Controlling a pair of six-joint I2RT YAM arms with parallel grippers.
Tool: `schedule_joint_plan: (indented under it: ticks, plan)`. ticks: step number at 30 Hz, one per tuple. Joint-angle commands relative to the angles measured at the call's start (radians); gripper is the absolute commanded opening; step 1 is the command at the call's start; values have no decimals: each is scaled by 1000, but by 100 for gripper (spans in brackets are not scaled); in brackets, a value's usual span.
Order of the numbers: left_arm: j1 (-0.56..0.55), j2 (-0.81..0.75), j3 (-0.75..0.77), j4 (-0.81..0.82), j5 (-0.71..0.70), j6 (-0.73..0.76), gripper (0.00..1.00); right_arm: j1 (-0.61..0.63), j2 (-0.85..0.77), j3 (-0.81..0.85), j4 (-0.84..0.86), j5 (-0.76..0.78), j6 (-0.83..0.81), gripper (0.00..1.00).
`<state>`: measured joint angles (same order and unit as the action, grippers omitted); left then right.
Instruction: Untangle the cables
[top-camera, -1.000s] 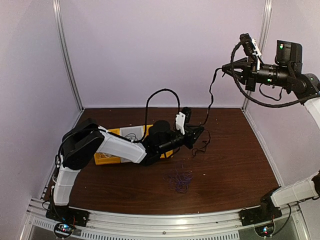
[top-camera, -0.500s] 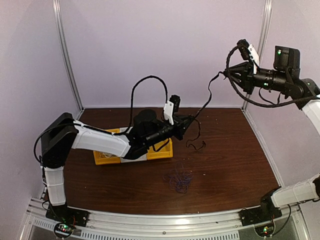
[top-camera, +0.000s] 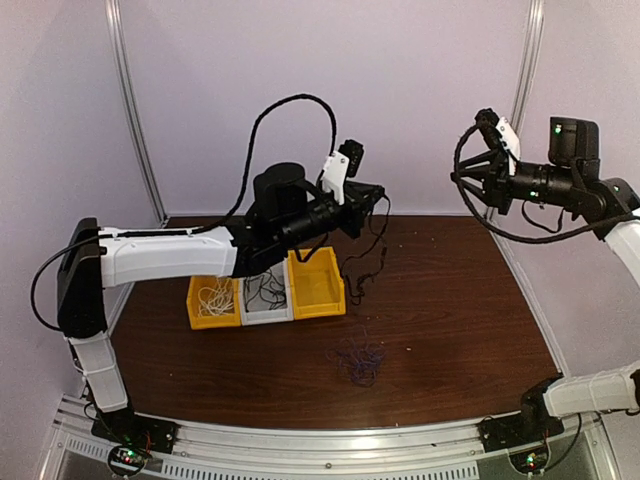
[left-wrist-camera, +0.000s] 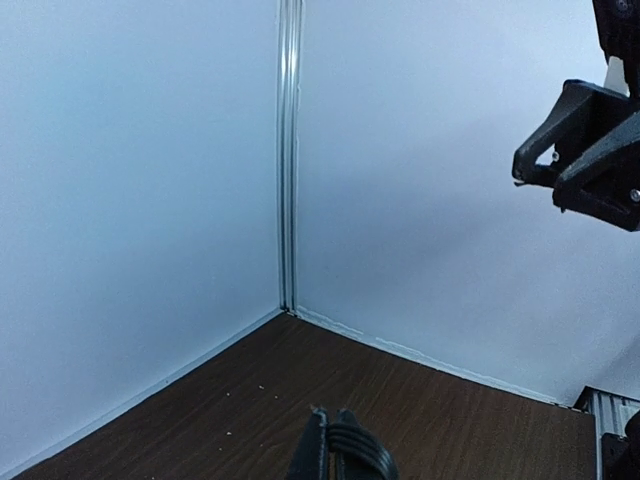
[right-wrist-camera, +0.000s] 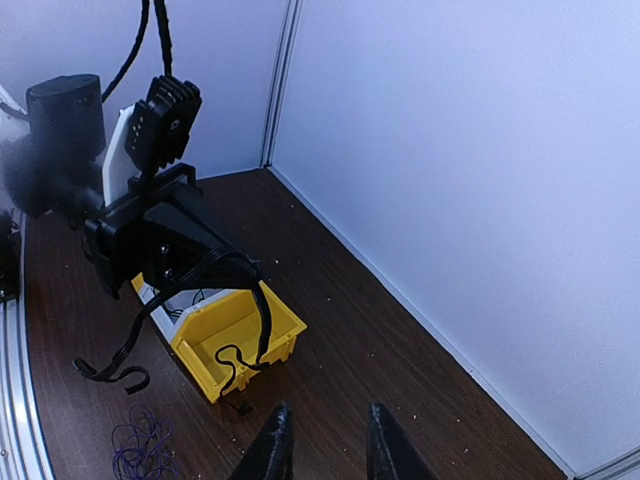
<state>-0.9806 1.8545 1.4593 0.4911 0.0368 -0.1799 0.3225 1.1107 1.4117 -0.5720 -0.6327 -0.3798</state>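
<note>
My left gripper (top-camera: 378, 198) is raised high over the table, shut on a thin black cable (top-camera: 362, 268) that dangles from it in loose loops. In the right wrist view this black cable (right-wrist-camera: 262, 310) hangs down over a yellow bin (right-wrist-camera: 215, 325). In the left wrist view, the left gripper (left-wrist-camera: 335, 445) has its fingers pressed together. My right gripper (top-camera: 458, 178) is up at the right, open and empty. Its fingertips (right-wrist-camera: 272, 440) stand apart over bare table. A dark blue cable (top-camera: 357, 360) lies bundled on the table.
Three bins stand in a row at the left. The yellow bin (top-camera: 196, 312) holds a white cable (top-camera: 213, 298), the white bin (top-camera: 268, 316) a black cable (top-camera: 265, 290). The third is the yellow bin (top-camera: 318, 283). Purple walls enclose the brown table (top-camera: 470, 320).
The right gripper let go of the black cable's end and opened. The left arm rose and stretched out with the cable, uncovering the bins. The cable now hangs from the left gripper alone.
</note>
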Motion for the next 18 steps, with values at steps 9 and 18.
schedule_joint_plan:
  ticks: [9, 18]
  plan:
    - [6, -158, 217, -282, -38, 145, 0, -9, -41, -242, 102, -60, -6, 26]
    - [7, -292, 251, -512, -263, 230, 0, -15, -33, -397, 224, -67, -7, 26]
